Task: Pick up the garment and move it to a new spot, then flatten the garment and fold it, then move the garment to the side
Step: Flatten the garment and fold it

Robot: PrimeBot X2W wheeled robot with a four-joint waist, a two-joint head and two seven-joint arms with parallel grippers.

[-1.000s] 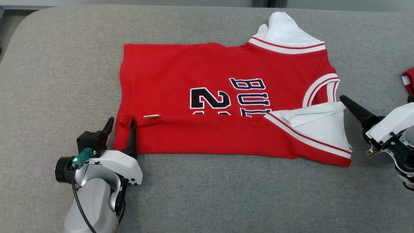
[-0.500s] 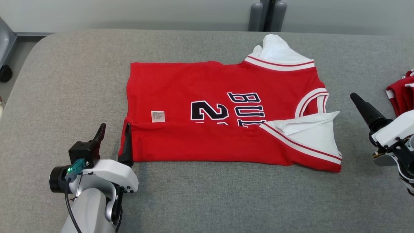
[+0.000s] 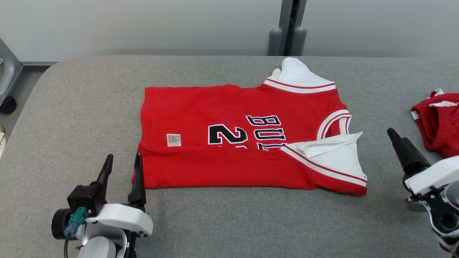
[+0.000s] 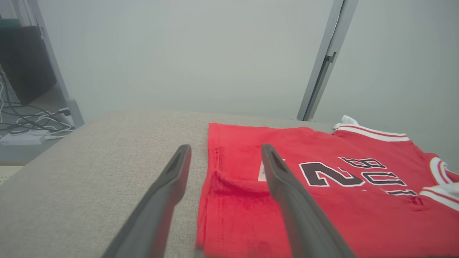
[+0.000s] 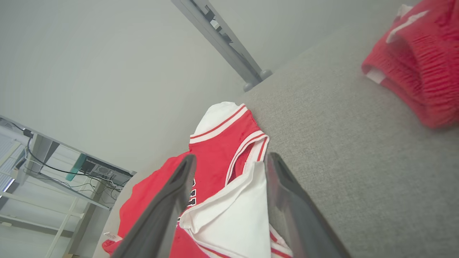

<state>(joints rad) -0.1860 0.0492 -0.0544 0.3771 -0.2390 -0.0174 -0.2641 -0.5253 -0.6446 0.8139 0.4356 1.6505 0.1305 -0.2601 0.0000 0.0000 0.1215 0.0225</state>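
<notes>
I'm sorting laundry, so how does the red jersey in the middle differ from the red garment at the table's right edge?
The jersey lies spread flat, near edge folded over; the red garment sits bunched up. The jersey shows dark lettering; the red garment shows none. Both are red with white trim on the grey table.

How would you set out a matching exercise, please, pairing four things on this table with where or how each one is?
Things:
1. jersey
2. left gripper
3. right gripper
4. second red garment

Places and states:
A. bunched up on the right side of the table
B. open, at the jersey's hem corner
C. lying mid-table, near edge folded over
D. open, off the jersey's shoulder end

Pairs: 1-C, 2-B, 3-D, 4-A.
</notes>
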